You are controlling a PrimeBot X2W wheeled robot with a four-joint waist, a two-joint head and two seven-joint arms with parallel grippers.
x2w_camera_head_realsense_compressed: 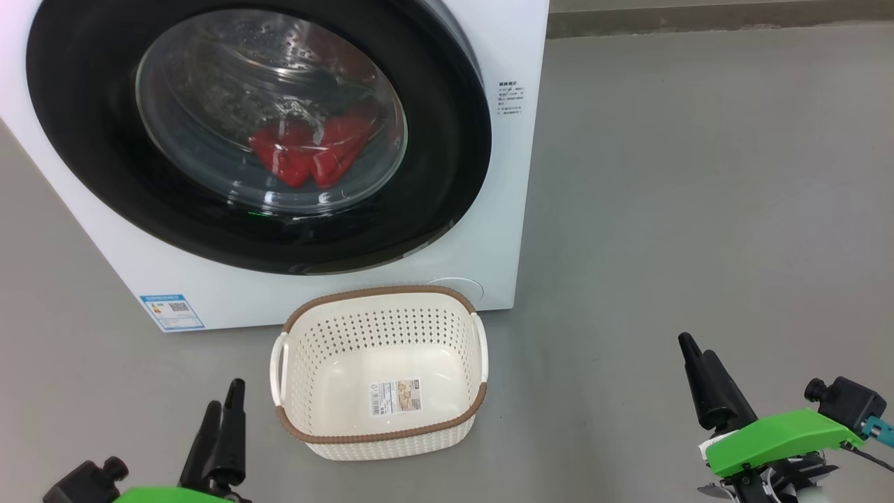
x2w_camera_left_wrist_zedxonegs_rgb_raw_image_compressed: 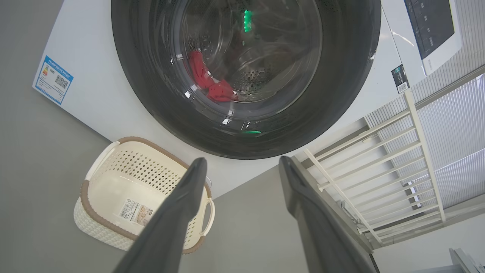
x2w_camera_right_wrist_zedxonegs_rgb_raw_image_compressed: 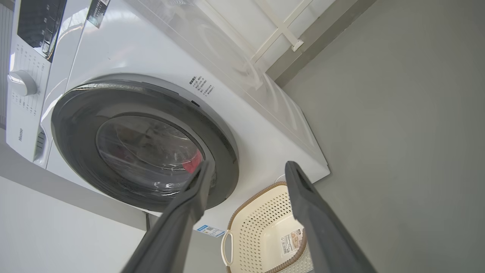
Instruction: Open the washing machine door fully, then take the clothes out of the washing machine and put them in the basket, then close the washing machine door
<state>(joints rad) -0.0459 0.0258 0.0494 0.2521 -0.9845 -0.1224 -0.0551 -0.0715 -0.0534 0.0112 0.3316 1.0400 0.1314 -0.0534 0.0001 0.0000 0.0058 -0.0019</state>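
The washing machine point(x2w_camera_head_realsense_compressed: 504, 209) stands white at the upper left. Its round black-rimmed door point(x2w_camera_head_realsense_compressed: 84, 105) lies against the front, and red clothes point(x2w_camera_head_realsense_compressed: 307, 150) show through the glass bowl, low in the drum. On the floor just in front stands the cream basket point(x2w_camera_head_realsense_compressed: 377, 292), holding nothing. My left gripper point(x2w_camera_head_realsense_compressed: 225, 397) hangs open left of the basket, nothing between its fingers. My right gripper point(x2w_camera_head_realsense_compressed: 698, 347) hangs open well to the basket's right. The left wrist view looks past my left gripper point(x2w_camera_left_wrist_zedxonegs_rgb_raw_image_compressed: 242, 161) at the door point(x2w_camera_left_wrist_zedxonegs_rgb_raw_image_compressed: 341, 76) and clothes point(x2w_camera_left_wrist_zedxonegs_rgb_raw_image_compressed: 212, 85). My right gripper point(x2w_camera_right_wrist_zedxonegs_rgb_raw_image_compressed: 249, 163) points toward the door point(x2w_camera_right_wrist_zedxonegs_rgb_raw_image_compressed: 75, 125).
Bare grey floor point(x2w_camera_head_realsense_compressed: 698, 175) spreads to the right of the machine. A blue sticker point(x2w_camera_head_realsense_compressed: 171, 311) marks the machine's lower left corner. The control panel with its knob point(x2w_camera_right_wrist_zedxonegs_rgb_raw_image_compressed: 22, 81) sits above the door. A white slatted rail point(x2w_camera_left_wrist_zedxonegs_rgb_raw_image_compressed: 379, 159) stands beside the machine.
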